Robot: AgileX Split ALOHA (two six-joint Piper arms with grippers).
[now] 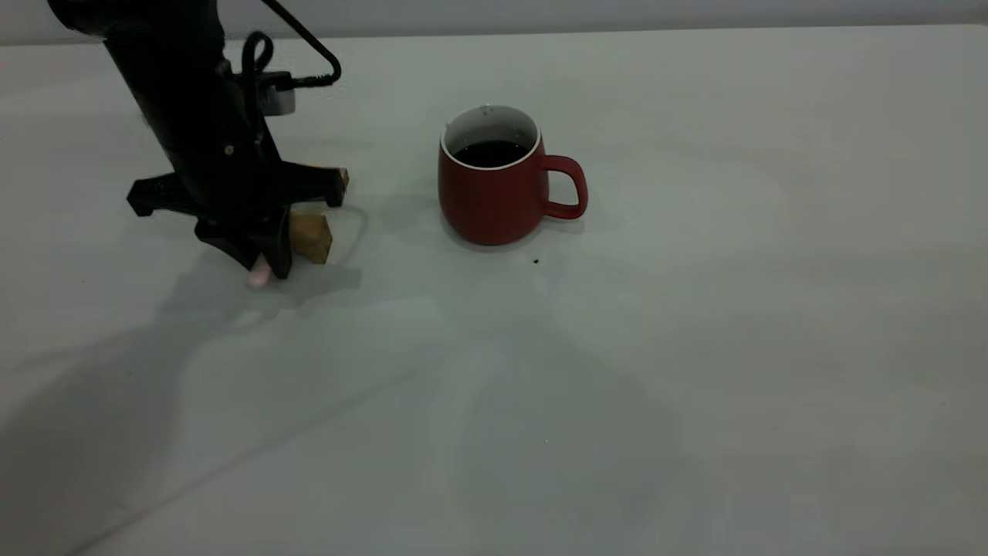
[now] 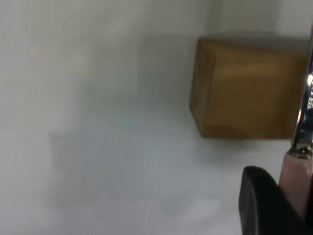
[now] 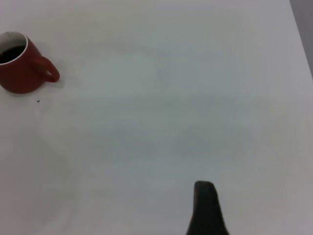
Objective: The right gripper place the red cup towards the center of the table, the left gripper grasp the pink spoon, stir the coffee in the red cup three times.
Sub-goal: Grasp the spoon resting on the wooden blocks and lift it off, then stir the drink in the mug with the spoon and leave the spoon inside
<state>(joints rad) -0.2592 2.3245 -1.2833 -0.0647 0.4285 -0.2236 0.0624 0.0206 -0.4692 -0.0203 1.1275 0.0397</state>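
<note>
Exterior view places the left hand at the left of the frame, lowered to the table with its fingers pointing down. A pale pink tip of the pink spoon shows at the fingertips, touching or just above the table surface. A tan wooden block sits just beside the fingers on their right, and a second tan piece is partly visible behind the black crossbar of the hand.

The left wrist view shows one black finger against the pink handle of the spoon, with the metal neck rising from it at the right edge of the frame. The hand is narrowed onto the spoon handle. The wooden block lies in the upper right of that frame, close to the spoon.

The red cup stands upright near the upper centre of the exterior frame, well apart from the left hand, with its handle turned to the right of the frame. The coffee is dark against the white inside. A small dark speck lies on the table just below the cup.

The right wrist view shows the cup in the upper left of the frame, far from the right hand. Only one black finger of the right hand appears at the bottom edge, above bare table; whether the fingers are spread or closed cannot be determined.
</note>
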